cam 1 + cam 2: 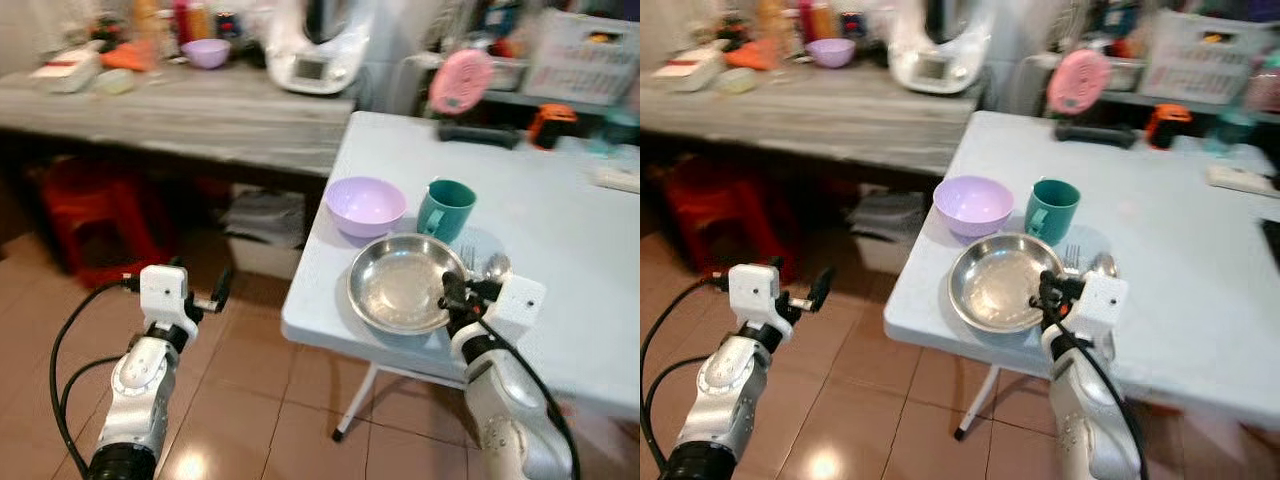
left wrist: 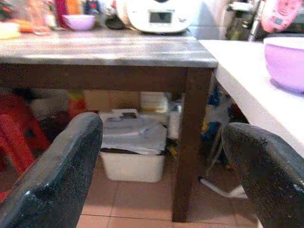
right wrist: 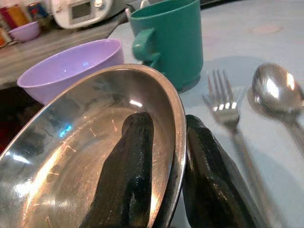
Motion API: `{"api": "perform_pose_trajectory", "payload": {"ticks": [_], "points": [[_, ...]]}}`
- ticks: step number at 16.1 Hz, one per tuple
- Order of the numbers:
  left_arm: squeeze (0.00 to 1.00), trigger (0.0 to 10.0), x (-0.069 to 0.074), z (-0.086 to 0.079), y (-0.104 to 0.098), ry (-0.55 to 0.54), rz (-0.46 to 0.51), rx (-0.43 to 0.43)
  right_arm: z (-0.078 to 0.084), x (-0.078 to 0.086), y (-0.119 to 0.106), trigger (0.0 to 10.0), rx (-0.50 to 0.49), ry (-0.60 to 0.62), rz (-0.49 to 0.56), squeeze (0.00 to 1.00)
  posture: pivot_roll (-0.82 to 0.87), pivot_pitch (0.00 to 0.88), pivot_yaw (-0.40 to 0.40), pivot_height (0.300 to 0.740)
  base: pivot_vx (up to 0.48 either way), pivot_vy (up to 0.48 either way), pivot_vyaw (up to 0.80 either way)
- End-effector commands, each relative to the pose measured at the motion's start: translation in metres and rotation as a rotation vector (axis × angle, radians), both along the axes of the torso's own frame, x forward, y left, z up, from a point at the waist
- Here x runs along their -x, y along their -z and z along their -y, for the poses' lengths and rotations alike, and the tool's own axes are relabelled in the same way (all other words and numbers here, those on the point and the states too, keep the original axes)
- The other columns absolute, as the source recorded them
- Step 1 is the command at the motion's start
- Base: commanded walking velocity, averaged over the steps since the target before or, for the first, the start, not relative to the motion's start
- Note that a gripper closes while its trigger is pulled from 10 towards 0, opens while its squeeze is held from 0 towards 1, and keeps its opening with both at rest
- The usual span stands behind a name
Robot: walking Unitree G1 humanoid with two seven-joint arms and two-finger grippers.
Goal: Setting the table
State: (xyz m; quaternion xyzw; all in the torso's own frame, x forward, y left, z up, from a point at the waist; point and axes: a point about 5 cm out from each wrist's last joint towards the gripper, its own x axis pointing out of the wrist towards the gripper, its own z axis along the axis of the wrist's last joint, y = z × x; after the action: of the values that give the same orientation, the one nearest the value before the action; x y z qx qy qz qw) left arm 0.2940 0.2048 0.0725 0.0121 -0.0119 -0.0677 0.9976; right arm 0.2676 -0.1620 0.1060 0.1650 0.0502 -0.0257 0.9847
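Observation:
A steel plate point(image 1: 400, 285) is held up above the front-left corner of the white table point(image 1: 570, 230). My right gripper point(image 1: 455, 292) is shut on the plate's right rim, one finger point(image 3: 130, 166) inside the dish and the other point(image 3: 209, 175) outside it. Behind the plate stand a purple bowl point(image 1: 366, 205) and a green mug point(image 1: 445, 210). A fork point(image 3: 223, 107) and a spoon point(image 3: 275, 90) lie just right of the plate. My left gripper point(image 1: 205, 292) hangs open over the floor, left of the table, holding nothing.
A long wooden counter point(image 1: 200, 110) runs along the back left with a white appliance point(image 1: 315, 50) and a small purple bowl point(image 1: 206, 52). Under it sit a red stool point(image 1: 95, 225) and a white bin point(image 2: 135, 161). Tiled floor point(image 1: 260, 400) lies between my arms.

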Motion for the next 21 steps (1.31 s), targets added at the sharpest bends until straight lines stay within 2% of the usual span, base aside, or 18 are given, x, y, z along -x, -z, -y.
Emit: {"api": "perform_pose_trajectory", "payload": {"ticks": [1,6,21], "points": [[0.00,10.0,-0.005,0.002,-0.006,0.009,0.024,-0.012,0.001,-0.001,-0.009,10.0,0.017,0.006,0.040,0.00,-0.02,0.000,-0.014,0.740,0.000,0.465,-0.80],[0.00,10.0,0.001,0.002,-0.001,0.003,0.026,-0.010,0.003,0.004,-0.011,10.0,0.061,0.003,0.068,0.00,-0.02,0.000,-0.018,0.740,0.000,0.478,0.00],[0.00,10.0,-0.001,0.009,0.001,0.014,0.035,-0.012,0.003,0.005,-0.019,10.0,0.089,-0.003,0.134,0.00,-0.02,0.000,-0.021,0.740,0.000,0.480,0.00]]}}
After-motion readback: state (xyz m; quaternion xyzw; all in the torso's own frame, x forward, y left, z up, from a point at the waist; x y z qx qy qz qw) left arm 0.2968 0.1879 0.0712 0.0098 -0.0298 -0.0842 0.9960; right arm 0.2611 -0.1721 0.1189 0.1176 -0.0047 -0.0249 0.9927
